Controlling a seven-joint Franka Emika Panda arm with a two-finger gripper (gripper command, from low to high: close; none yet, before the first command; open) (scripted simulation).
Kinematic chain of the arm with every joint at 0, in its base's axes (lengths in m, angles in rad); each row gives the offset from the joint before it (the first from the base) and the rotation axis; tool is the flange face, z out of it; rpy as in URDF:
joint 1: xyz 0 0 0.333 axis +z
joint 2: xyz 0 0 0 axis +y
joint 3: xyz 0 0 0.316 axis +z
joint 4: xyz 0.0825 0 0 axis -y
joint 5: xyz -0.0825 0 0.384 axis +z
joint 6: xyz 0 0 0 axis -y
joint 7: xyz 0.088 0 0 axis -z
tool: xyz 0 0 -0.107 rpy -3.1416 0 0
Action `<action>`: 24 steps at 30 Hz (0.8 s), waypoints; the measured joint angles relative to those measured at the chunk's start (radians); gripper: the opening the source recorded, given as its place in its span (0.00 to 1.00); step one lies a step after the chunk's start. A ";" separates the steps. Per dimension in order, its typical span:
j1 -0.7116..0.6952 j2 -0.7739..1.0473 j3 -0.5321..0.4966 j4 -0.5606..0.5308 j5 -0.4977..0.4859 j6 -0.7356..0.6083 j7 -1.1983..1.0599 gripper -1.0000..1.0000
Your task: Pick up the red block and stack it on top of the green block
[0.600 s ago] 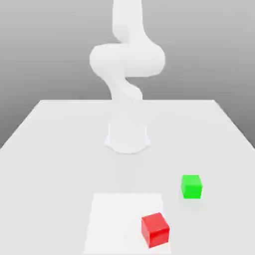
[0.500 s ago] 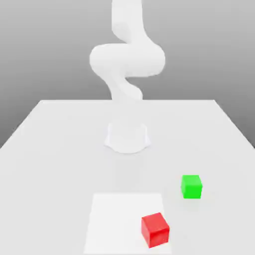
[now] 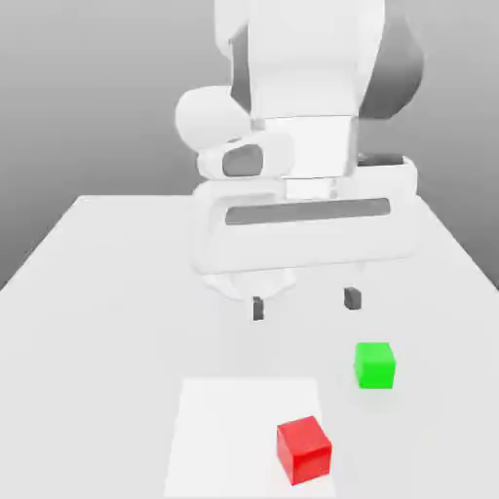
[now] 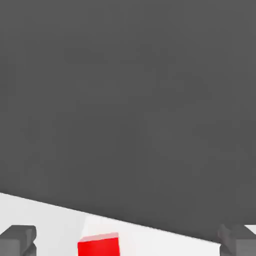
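The red block (image 3: 304, 449) rests on a pale square patch near the table's front edge. To the exterior view's right and a little further back stands the green block (image 3: 374, 364), apart from it. My gripper (image 3: 303, 303) hangs above the table behind both blocks, open, its two dark fingertips (image 3: 257, 309) spread wide with nothing between them. In the hand view the red block (image 4: 99, 244) shows between the two fingertips (image 4: 18, 239), well ahead of them.
A white table (image 3: 107, 322) carries everything, with a lighter square patch (image 3: 229, 429) at the front. The arm's round base (image 3: 234, 283) stands at the table's middle, behind the hand. A grey backdrop lies beyond the far edge.
The hand has swung down into the exterior view, in front of the arm's base. Both blocks stay where they were.
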 joint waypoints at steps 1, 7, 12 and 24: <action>0.005 0.036 0.001 -0.009 -0.002 0.015 -0.006 0.50; 0.017 0.254 0.008 -0.045 -0.024 0.125 -0.029 0.50; 0.023 0.394 0.001 -0.027 -0.032 0.240 -0.025 0.00; 0.027 0.218 0.014 -0.063 -0.011 0.100 -0.007 0.00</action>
